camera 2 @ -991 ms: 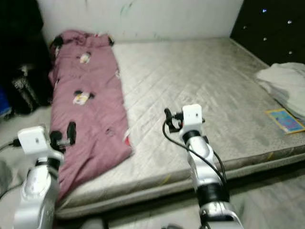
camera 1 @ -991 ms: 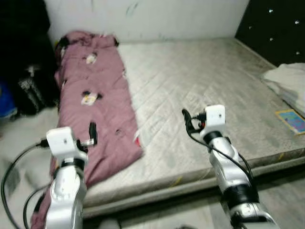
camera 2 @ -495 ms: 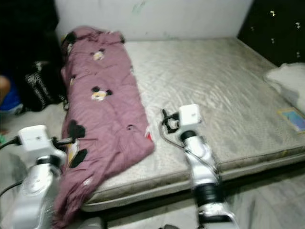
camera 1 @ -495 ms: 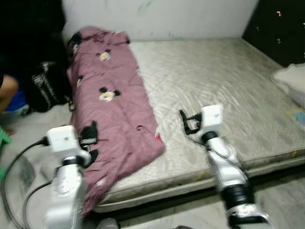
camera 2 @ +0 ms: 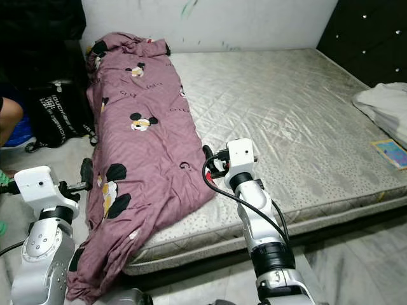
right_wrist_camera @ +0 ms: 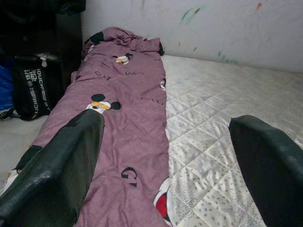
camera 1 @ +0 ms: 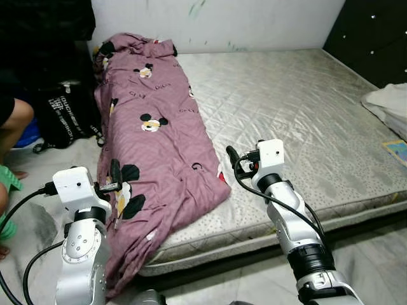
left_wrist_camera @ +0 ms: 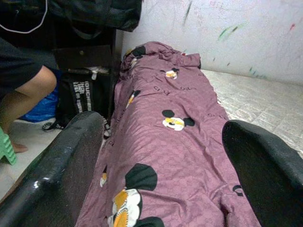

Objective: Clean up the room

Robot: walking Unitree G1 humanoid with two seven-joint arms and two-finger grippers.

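A mauve blanket (camera 1: 159, 146) printed with cartoon mice lies along the left side of a bare grey mattress (camera 1: 286, 101). Its near end hangs over the mattress corner toward the floor. My left gripper (camera 1: 114, 185) is open, held low beside that hanging end, and the left wrist view looks up the blanket (left_wrist_camera: 175, 142) between the two fingers. My right gripper (camera 1: 234, 159) is open above the mattress, just right of the blanket's edge. The right wrist view has the blanket (right_wrist_camera: 118, 127) and mattress between wide-spread fingers.
A black bag (camera 1: 63, 114) stands on the floor left of the bed, with a person's limb (camera 1: 13, 121) beside it. White bedding (camera 1: 388, 105) and a colourful card (camera 1: 397, 149) lie at the mattress's right edge. A dark headboard (camera 1: 375, 38) rises at the far right.
The camera has swung left and sharpened, so the blanket now sits nearer the middle and a person's limb has come into view. Both grippers stay open in much the same pose.
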